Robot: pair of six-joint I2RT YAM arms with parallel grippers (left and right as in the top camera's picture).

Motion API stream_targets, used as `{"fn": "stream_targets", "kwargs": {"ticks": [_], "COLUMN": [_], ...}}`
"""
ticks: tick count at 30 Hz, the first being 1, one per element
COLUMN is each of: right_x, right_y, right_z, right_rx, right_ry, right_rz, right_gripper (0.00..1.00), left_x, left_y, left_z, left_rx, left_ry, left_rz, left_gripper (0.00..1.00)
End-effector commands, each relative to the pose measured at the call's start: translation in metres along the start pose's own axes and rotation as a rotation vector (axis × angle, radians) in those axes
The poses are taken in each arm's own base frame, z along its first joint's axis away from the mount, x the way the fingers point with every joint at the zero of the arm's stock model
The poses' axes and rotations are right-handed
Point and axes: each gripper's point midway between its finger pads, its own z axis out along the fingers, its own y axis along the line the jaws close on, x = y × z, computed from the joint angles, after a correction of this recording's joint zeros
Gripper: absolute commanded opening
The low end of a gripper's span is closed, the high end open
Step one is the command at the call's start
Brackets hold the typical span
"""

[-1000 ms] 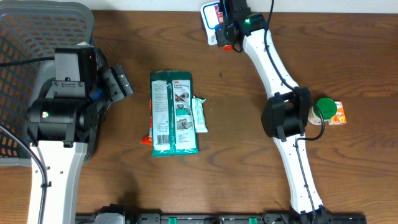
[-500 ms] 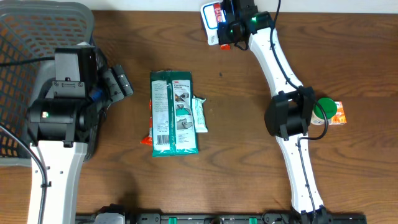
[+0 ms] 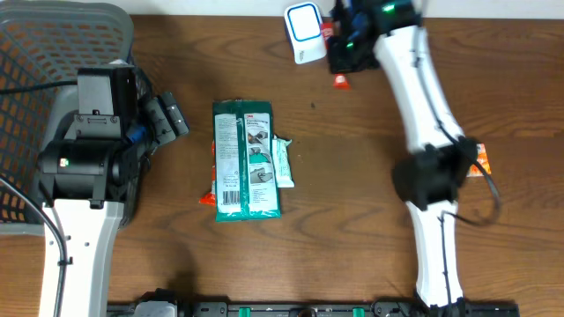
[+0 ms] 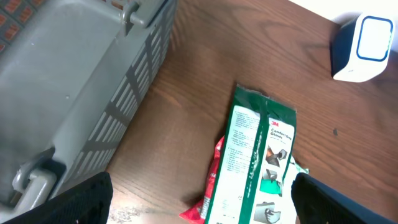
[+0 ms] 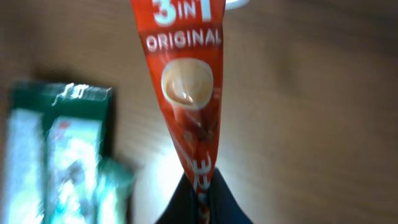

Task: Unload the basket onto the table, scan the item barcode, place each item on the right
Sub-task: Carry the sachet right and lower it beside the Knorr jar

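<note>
My right gripper [image 5: 202, 186] pinching red coffee sachet [image 5: 186, 81], jaws fully closed, just beside scanner [image 3: 304, 31]. Barcode not showing; I am moving the sachet away from scanner, quickly. My left gripper [image 3: 169, 119] hanging wide, holding nothing.

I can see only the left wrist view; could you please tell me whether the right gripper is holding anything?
Observer: Yes, the right gripper is shut on a red sachet printed "3 in 1 Original".
Operator: Thank you; where is it relative to the white scanner?
Observer: Overhead, it sits just to that scanner's right, at the far edge of the table.
Operator: Is anything else on that side?
Observer: An orange box, partly hidden by the right arm.
</note>
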Motion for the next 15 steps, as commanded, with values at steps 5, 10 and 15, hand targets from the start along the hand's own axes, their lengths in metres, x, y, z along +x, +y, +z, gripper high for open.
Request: {"fn": "stream_targets", "kwargs": {"ticks": [5, 10, 15], "right_x": [0.044, 0.056, 0.089], "right_y": [0.009, 0.022, 0.022], "right_z": [-0.139, -0.173, -0.196], "right_rx": [0.026, -0.001, 0.046], "right_ry": [-0.059, -0.111, -0.099], "right_rz": [0.004, 0.008, 0.018], "right_gripper": [0.01, 0.01, 0.01], "left_x": [-0.003, -0.003, -0.003], "left_y": [0.002, 0.002, 0.002], "left_z": [-0.002, -0.002, -0.002], "left_rx": [-0.008, -0.008, -0.008], "left_ry": [-0.010, -0.010, -0.010], "left_rz": [0.010, 0.010, 0.010], "left_gripper": [0.91, 0.91, 0.91]}}
